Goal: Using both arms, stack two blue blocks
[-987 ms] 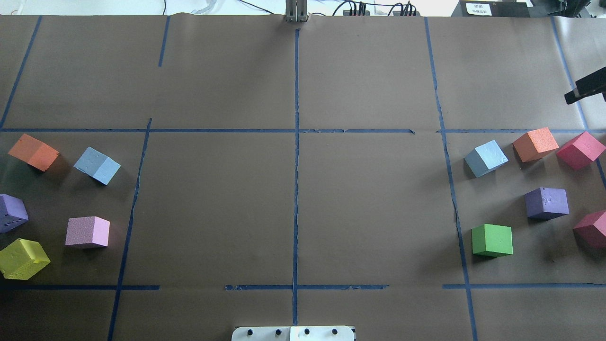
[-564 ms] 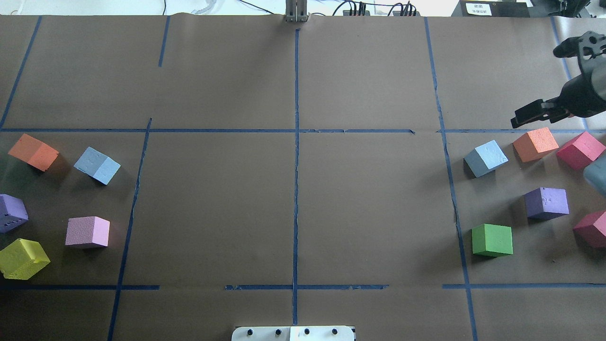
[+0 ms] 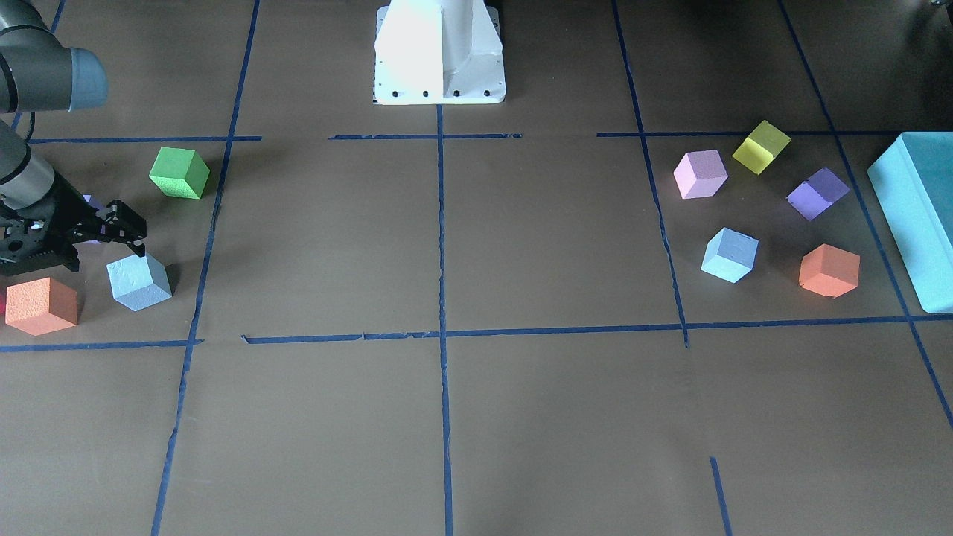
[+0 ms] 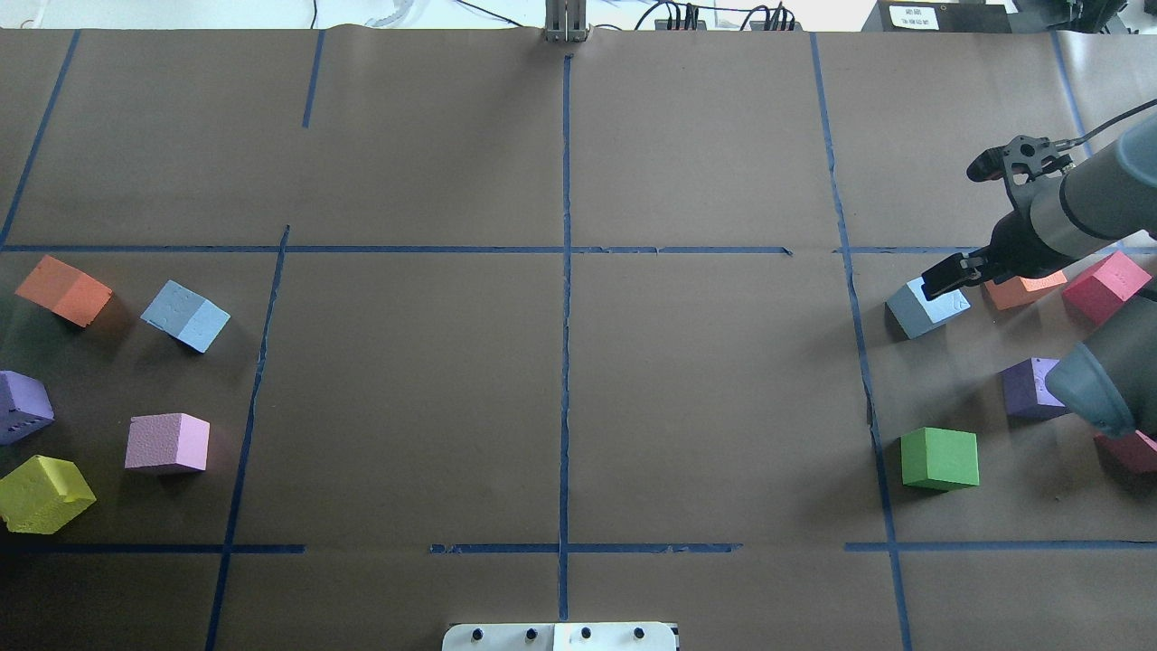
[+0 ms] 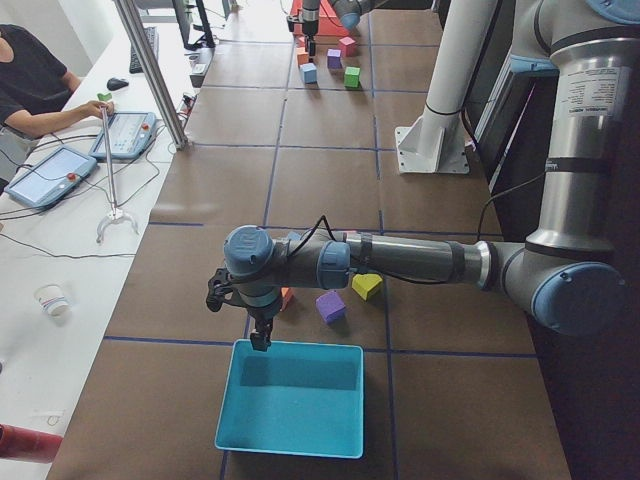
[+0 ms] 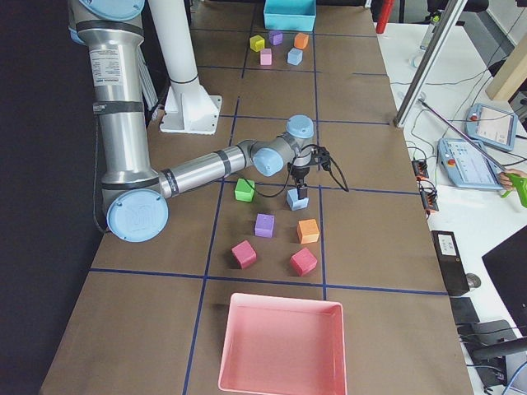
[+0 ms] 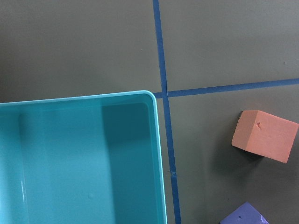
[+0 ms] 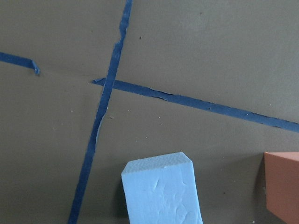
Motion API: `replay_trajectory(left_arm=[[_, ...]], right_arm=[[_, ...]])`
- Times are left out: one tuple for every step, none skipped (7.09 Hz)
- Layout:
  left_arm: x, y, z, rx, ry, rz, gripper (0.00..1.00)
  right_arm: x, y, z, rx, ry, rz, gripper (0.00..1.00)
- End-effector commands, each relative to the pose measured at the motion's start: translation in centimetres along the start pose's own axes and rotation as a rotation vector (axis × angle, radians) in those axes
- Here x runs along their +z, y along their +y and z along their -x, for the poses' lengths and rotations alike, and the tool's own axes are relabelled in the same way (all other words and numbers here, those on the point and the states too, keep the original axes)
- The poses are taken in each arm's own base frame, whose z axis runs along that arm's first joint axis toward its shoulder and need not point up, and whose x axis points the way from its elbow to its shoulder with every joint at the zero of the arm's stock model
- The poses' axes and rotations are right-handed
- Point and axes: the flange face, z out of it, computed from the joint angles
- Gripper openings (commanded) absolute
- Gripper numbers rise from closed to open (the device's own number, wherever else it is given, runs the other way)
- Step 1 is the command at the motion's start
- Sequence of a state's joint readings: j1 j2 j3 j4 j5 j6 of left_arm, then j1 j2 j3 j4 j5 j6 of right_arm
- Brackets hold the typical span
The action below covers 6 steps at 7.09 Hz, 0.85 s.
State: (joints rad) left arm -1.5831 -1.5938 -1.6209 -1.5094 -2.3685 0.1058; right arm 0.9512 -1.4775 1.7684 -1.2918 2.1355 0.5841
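One blue block (image 4: 924,310) lies on the right side of the table; it also shows in the front view (image 3: 138,281) and fills the bottom of the right wrist view (image 8: 163,193). My right gripper (image 4: 945,276) hangs just above its far edge, apart from it, and looks open and empty in the front view (image 3: 130,227). The other blue block (image 4: 185,315) lies on the left side, untouched (image 3: 730,254). My left gripper (image 5: 260,338) shows only in the left side view, over the teal bin's near rim; it is open.
Orange (image 4: 1026,287), red (image 4: 1107,285), purple (image 4: 1026,389) and green (image 4: 940,458) cubes surround the right blue block. Orange (image 4: 63,289), purple (image 4: 23,407), pink (image 4: 167,443) and yellow (image 4: 45,493) cubes lie on the left. The teal bin (image 7: 156,154) stands off the left end, a pink bin (image 6: 280,304) off the right.
My right arm has swung in from the right edge, leftward and down, until its gripper is over the right blue block. It now covers part of the orange cube. No block has moved.
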Motion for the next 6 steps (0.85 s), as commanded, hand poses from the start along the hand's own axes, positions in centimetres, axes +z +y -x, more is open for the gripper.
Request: replay_trajectory(left_arm=[[0.0,0.0,0.0,0.0,0.0,0.0,1.0],[0.0,0.0,0.0,0.0,0.0,0.0,1.0],[0.0,0.0,0.0,0.0,0.0,0.0,1.0],[0.0,0.0,0.0,0.0,0.0,0.0,1.0],[0.0,0.0,0.0,0.001,0.001,-0.002,1.0],[-0.1,0.0,-0.1,0.003,0.001,-0.003,1.0]], right_arm=[[2.7,0.1,0.9,-0.017,0.006,0.046,1.0],[4.0,0.4,0.8,-0.027,0.014,0.068,1.0],[4.5,0.5,0.7,-0.033,0.017,0.078,1.0],[4.9,-0.5,1.4,-0.038,0.015,0.076,1.0],[5.3,-0.8,1.3,-0.036,0.016,0.081,1.0],[5.5,-1.1,1.3,-0.034,0.019,0.084,1.0]])
